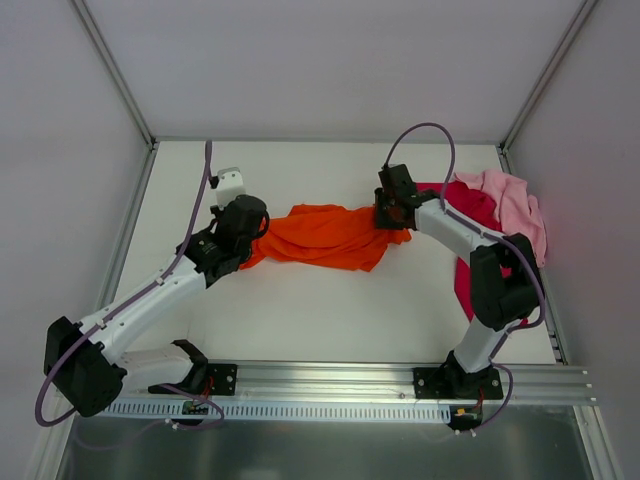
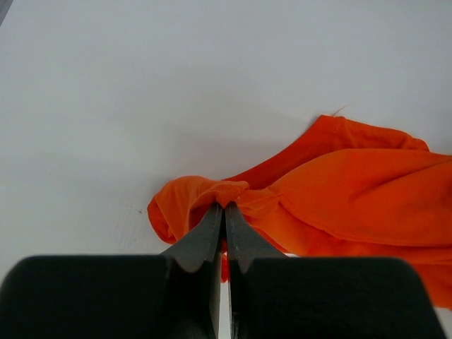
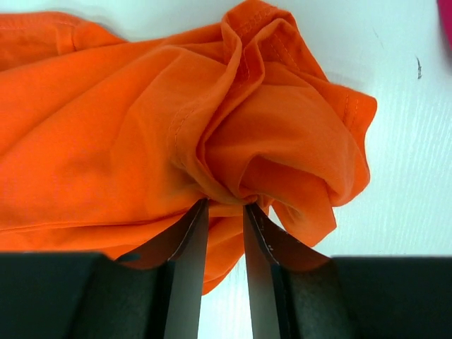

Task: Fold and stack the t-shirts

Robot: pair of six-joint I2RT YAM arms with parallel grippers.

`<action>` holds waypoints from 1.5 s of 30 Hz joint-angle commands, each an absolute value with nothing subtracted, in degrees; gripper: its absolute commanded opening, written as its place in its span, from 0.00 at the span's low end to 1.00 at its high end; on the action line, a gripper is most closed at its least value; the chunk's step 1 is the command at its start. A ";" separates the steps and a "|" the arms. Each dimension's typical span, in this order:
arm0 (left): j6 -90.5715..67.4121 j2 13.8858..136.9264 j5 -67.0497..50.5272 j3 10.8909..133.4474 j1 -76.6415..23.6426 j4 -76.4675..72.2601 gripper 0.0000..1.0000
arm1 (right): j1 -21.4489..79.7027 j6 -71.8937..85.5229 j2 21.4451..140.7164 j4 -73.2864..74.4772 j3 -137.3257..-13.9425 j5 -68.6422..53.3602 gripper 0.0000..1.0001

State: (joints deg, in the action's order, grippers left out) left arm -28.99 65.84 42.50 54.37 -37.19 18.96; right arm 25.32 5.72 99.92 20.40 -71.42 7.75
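Note:
The bright orange t-shirt lies bunched and stretched across the middle of the table between both grippers. My left gripper is shut on its left end; the left wrist view shows the fingertips pinching a fold of the orange t-shirt. My right gripper is part open at its right end; the right wrist view shows the jaws around a gathered bunch of the orange t-shirt. The deep magenta-red t-shirt and the light pink t-shirt lie heaped at the right, partly under my right arm.
White walls with metal frame posts enclose the table on the left, back and right. A metal rail with both arm bases runs along the near edge. A purple cable loops above my right arm.

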 commanded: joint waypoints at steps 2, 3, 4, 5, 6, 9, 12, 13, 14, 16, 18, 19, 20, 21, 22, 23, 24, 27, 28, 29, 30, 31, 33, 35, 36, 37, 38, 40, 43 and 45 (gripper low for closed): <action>-28.92 66.53 43.59 54.93 -37.88 17.40 0.00 | 24.96 4.84 95.63 16.53 -70.49 9.14 0.31; -28.92 66.71 43.77 54.93 -37.97 17.49 0.00 | 24.87 4.83 95.71 16.61 -70.49 9.31 0.31; -29.00 66.80 43.86 54.93 -37.97 17.40 0.00 | 24.96 4.83 95.71 16.52 -70.58 9.06 0.31; -28.92 66.97 43.68 54.93 -37.97 17.40 0.00 | 24.96 4.75 95.54 15.83 -70.14 9.31 0.31; -28.92 66.97 43.77 55.02 -38.06 17.40 0.00 | 24.87 4.83 95.54 15.39 -69.88 9.58 0.31; -28.92 67.41 43.86 55.19 -38.14 17.31 0.00 | 25.05 4.57 95.01 14.24 -68.99 10.37 0.31; -28.92 67.41 43.86 55.28 -38.23 17.31 0.00 | 25.05 4.40 95.01 14.33 -68.91 11.60 0.31; -28.92 67.50 43.86 55.20 -38.23 17.31 0.00 | 25.05 4.31 95.01 14.24 -68.82 11.78 0.31; -28.92 67.59 43.86 55.28 -38.23 17.31 0.00 | 25.05 4.31 95.10 14.33 -68.73 12.39 0.31; -28.92 67.68 43.86 55.28 -38.32 17.14 0.00 | 25.22 4.22 95.01 14.24 -68.38 14.92 0.31; -28.92 67.76 43.86 55.28 -38.41 17.14 0.00 | 25.40 4.13 95.01 13.54 -67.85 16.42 0.31; -28.92 67.76 43.86 55.37 -38.41 17.23 0.00 | 25.49 4.13 95.01 13.62 -67.85 17.22 0.31; -28.92 67.76 43.94 55.37 -38.41 17.31 0.00 | 25.58 4.04 95.01 13.36 -67.85 17.05 0.31; -28.92 67.68 43.95 55.37 -38.50 17.31 0.00 | 25.58 3.96 95.10 13.10 -67.85 16.79 0.31; -28.83 67.68 43.95 55.28 -38.50 17.31 0.00 | 25.58 3.96 95.10 12.83 -67.85 16.79 0.31; -28.83 67.68 43.95 55.37 -38.58 17.31 0.00 | 25.58 3.96 95.01 12.66 -67.76 16.44 0.31; -28.83 67.68 44.12 55.37 -38.67 17.40 0.00 | 25.66 3.87 94.84 11.70 -67.50 15.65 0.31; -28.83 67.76 44.21 55.37 -38.67 17.32 0.00 | 25.66 3.87 94.75 10.73 -67.06 13.63 0.29; -28.83 67.68 44.21 55.37 -38.67 17.40 0.00 | 25.75 3.87 94.66 9.68 -66.63 13.28 0.24; -28.83 67.76 44.21 55.37 -38.76 17.40 0.00 | 25.75 3.69 94.31 9.15 -66.36 12.92 0.20; -28.83 67.76 44.21 55.37 -38.76 17.40 0.00 | 25.75 3.52 94.13 8.97 -66.27 12.40 0.17; -28.83 68.02 44.21 55.37 -38.76 17.32 0.00 | 25.66 3.34 94.04 8.44 -66.10 12.13 0.08; -28.83 68.11 44.21 55.55 -38.85 17.23 0.00 | 25.84 3.34 94.04 8.61 -66.27 11.95 0.01; -28.83 68.47 44.21 55.55 -38.94 17.14 0.00 | 25.84 3.34 94.04 8.79 -66.44 11.95 0.01; -28.83 68.55 44.03 55.63 -39.02 16.96 0.00 | 25.93 3.17 93.96 8.79 -66.45 11.78 0.01; -28.83 68.82 44.12 55.63 -39.11 16.79 0.00 | 26.01 3.08 93.87 8.79 -66.88 11.52 0.01; -28.74 68.99 44.12 55.72 -39.11 16.87 0.00 | 26.10 2.90 93.78 8.88 -67.41 11.25 0.01; -28.74 69.61 44.03 55.99 -39.37 16.70 0.00 | 26.37 2.29 93.34 10.89 -69.33 9.76 0.01; -28.65 70.22 44.56 56.25 -39.55 16.79 0.00 | 27.59 0.44 90.54 14.58 -73.82 10.19 0.01; -28.65 70.05 44.65 56.08 -39.64 16.79 0.00 | 27.77 -1.40 87.91 17.91 -76.89 10.81 0.01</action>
